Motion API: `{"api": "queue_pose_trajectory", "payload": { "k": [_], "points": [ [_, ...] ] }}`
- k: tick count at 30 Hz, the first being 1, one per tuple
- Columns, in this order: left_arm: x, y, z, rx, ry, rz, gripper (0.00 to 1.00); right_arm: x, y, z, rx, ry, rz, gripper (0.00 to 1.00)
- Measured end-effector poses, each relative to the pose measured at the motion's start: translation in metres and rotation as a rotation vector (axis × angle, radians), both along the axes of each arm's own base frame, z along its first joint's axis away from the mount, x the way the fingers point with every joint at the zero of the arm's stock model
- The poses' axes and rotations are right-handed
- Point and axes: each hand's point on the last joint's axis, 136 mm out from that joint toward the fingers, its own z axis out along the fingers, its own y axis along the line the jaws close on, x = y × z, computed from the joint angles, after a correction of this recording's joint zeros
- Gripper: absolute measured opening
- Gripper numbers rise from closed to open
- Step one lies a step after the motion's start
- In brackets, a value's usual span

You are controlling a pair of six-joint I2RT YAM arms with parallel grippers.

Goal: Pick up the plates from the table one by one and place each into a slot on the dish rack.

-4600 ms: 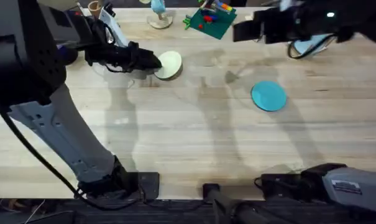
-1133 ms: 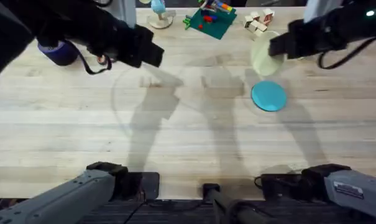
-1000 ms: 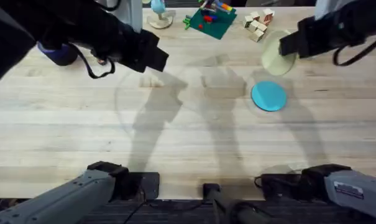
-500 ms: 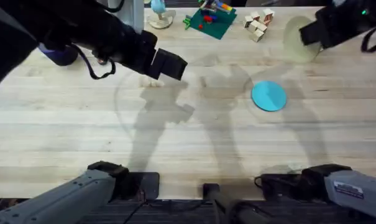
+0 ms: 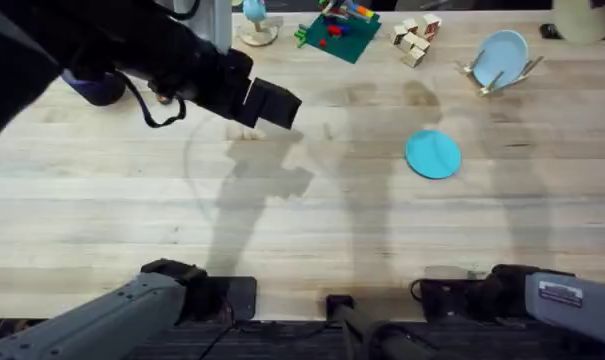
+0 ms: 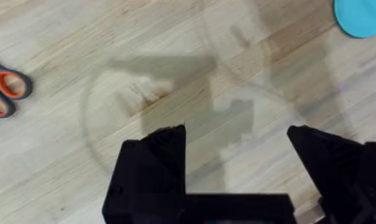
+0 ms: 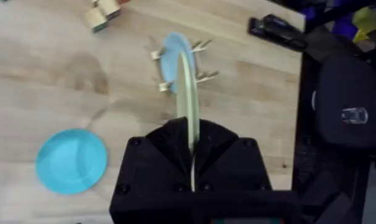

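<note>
The right claw [image 7: 191,158] grips the cream plate [image 7: 186,99] edge-on and has carried it up from the table's middle to hang above the rack [image 7: 178,68], where a pale blue plate [image 5: 501,58] already stands; slotting looks next. The teal plate [image 5: 433,154] lies flat at the rack's 7 o'clock. The left claw [image 6: 234,171] gapes wide, empty, over the table [image 5: 102,210].
</note>
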Motion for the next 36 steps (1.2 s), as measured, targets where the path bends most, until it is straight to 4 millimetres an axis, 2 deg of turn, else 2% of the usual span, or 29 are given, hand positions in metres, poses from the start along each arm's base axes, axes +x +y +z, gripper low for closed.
{"api": "queue_pose_trajectory", "payload": {
  "k": [5,11,17,24,30,36],
  "points": [
    [0.0,0.0,0.0,0.0,0.0,0.0,0.995,0.011,-0.028,0.001,0.033,-0.03,-0.03,0.031],
    [0.0,0.0,0.0,0.0,0.0,0.0,0.995,0.025,-0.048,-0.017,0.112,-0.023,-0.018,0.031],
    [0.0,0.0,0.0,0.0,0.0,0.0,0.995,0.037,-0.046,-0.029,0.142,-0.007,0.037,0.031],
    [0.0,0.0,0.0,0.0,0.0,0.0,0.994,0.038,-0.043,-0.029,0.141,-0.007,0.068,0.031],
    [0.0,0.0,0.0,0.0,0.0,0.0,0.995,0.042,-0.044,-0.026,0.085,-0.015,0.12,0.031],
    [0.0,0.0,0.0,0.0,0.0,0.0,0.995,0.053,-0.053,-0.014,0.039,-0.076,0.138,0.031]
  ]
}}
